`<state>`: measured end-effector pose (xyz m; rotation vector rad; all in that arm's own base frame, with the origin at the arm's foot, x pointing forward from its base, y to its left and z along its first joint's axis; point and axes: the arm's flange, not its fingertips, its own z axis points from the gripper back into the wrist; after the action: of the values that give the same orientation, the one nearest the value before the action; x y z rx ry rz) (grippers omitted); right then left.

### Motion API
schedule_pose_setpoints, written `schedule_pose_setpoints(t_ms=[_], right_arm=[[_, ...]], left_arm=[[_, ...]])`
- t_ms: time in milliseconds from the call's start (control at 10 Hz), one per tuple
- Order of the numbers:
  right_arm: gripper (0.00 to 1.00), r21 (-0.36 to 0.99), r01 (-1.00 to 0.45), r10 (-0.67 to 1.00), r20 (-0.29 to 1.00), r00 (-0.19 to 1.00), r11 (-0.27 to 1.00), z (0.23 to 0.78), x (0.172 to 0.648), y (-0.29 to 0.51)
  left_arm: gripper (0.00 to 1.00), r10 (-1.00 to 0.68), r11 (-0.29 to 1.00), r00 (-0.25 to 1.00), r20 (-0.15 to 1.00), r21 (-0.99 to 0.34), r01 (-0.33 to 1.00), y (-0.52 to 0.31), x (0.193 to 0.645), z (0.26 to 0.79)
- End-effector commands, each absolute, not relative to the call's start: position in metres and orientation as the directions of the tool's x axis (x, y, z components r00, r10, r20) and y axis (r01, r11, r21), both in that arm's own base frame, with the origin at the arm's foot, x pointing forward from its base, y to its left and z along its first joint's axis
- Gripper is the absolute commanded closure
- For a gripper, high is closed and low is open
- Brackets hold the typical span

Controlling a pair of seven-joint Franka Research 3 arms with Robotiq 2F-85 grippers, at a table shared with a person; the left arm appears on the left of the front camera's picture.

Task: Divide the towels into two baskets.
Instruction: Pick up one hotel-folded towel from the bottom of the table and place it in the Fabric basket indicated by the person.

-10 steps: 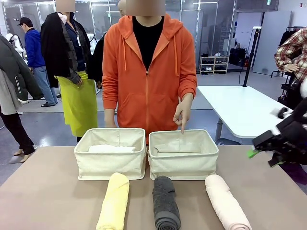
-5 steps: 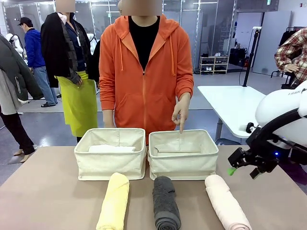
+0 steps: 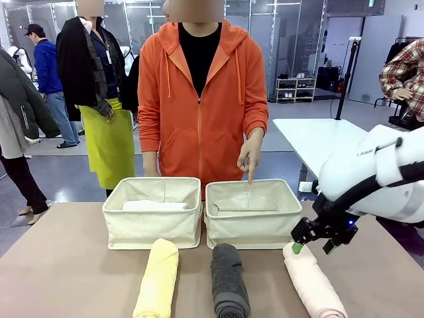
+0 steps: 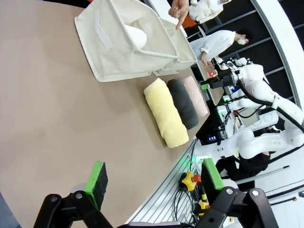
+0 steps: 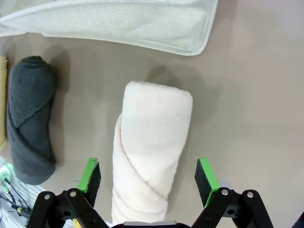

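The right gripper [image 5: 147, 174] hangs wide open over the pink towel [image 5: 152, 137], holding nothing. The dark grey towel [image 5: 29, 114] lies beside it, a basket [image 5: 118, 23] just beyond.

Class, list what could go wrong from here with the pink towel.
The open right gripper brackets the pale pink rolled terry towel; its soft roll might sag or unroll when lifted. The person's hand points into the right cream canvas basket, so a drop there risks a collision.
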<state>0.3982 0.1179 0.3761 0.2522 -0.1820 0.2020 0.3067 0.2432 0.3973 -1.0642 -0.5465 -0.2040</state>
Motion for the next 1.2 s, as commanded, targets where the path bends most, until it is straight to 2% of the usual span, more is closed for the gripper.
schedule_pose_setpoints(t_ms=[0, 200, 700, 800, 900, 1000, 1100], right_arm=[[0.0, 0.173, -0.191, 0.153, 0.21, 0.966, 0.966, 0.365, 0.41, 0.137], [0.0, 0.117, -0.189, 0.164, 0.193, 0.967, 0.975, 0.352, 0.414, 0.146], [0.0, 0.096, -0.222, 0.206, 0.149, 0.967, 0.97, 0.323, 0.409, 0.161], [0.15, 0.095, -0.226, 0.212, 0.143, 0.967, 0.969, 0.324, 0.408, 0.16], [0.19, 0.09, -0.233, 0.22, 0.139, 0.966, 0.968, 0.324, 0.407, 0.159], [0.35, 0.087, -0.239, 0.226, 0.137, 0.965, 0.967, 0.324, 0.406, 0.16], [0.39, 0.085, -0.24, 0.228, 0.136, 0.964, 0.967, 0.325, 0.406, 0.16]], left_arm=[[0.0, 0.101, 0.479, 0.844, 0.526, -0.77, 0.422, 0.243, 0.302, 0.401], [0.0, 0.101, 0.479, 0.844, 0.526, -0.77, 0.422, 0.243, 0.302, 0.401], [0.0, 0.101, 0.479, 0.844, 0.526, -0.77, 0.422, 0.243, 0.302, 0.401], [0.0, 0.101, 0.479, 0.844, 0.526, -0.77, 0.422, 0.243, 0.302, 0.401], [0.0, 0.101, 0.479, 0.844, 0.526, -0.77, 0.422, 0.243, 0.302, 0.401], [0.0, 0.101, 0.479, 0.844, 0.526, -0.77, 0.422, 0.243, 0.302, 0.401], [0.0, 0.101, 0.479, 0.844, 0.526, -0.77, 0.422, 0.243, 0.302, 0.401]])
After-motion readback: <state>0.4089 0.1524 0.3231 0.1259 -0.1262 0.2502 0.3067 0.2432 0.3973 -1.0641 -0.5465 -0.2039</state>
